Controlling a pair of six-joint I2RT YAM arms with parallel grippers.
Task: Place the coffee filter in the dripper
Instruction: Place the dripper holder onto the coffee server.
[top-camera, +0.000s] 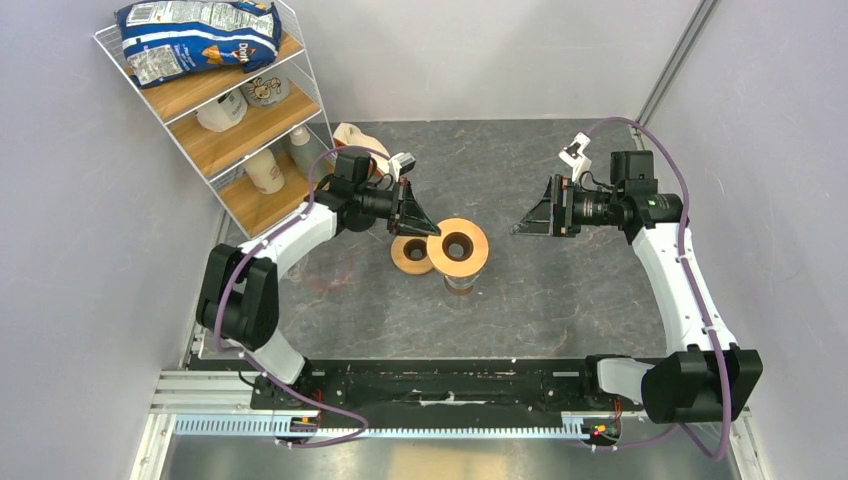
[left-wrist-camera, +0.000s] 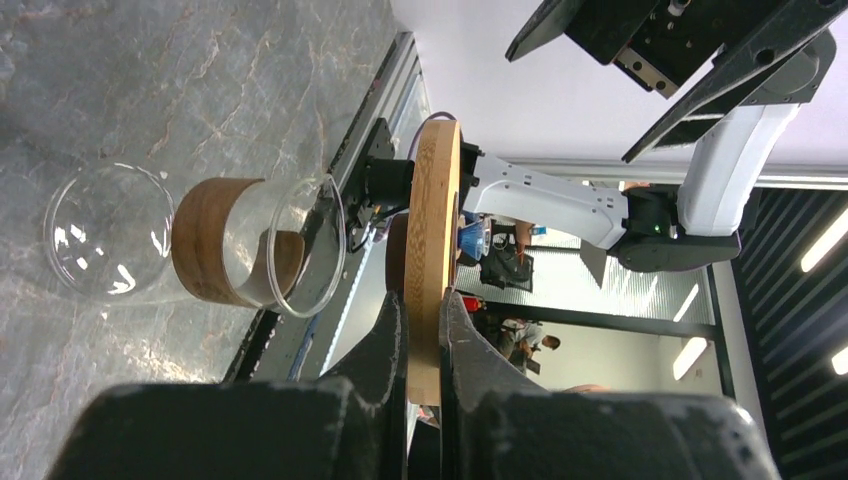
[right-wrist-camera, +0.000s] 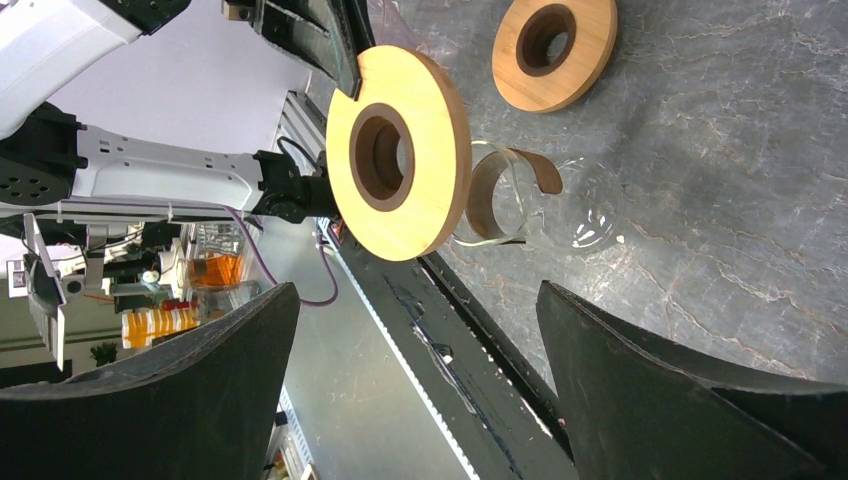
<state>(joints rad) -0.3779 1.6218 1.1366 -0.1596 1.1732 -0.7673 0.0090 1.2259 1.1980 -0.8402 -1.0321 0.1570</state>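
The dripper (top-camera: 461, 284), clear glass with a flared top and a brown wooden collar (left-wrist-camera: 215, 255), stands mid-table; the right wrist view shows it too (right-wrist-camera: 538, 170). My left gripper (top-camera: 426, 230) is shut on the edge of a light wooden ring (top-camera: 458, 246). It holds this ring level, a little above the dripper's mouth. In the left wrist view both fingers (left-wrist-camera: 385, 340) clamp the ring (left-wrist-camera: 432, 220). My right gripper (top-camera: 522, 228) hangs open and empty to the right, facing the ring (right-wrist-camera: 430, 150). The coffee filter is the ring in my left gripper.
A second wooden ring (top-camera: 411, 254) lies flat on the table just left of the dripper, also in the right wrist view (right-wrist-camera: 553, 50). A wire shelf (top-camera: 200, 95) with bottles and a chips bag (top-camera: 195, 35) fills the back left. A cream-and-orange packet (top-camera: 352, 135) sits behind the left arm.
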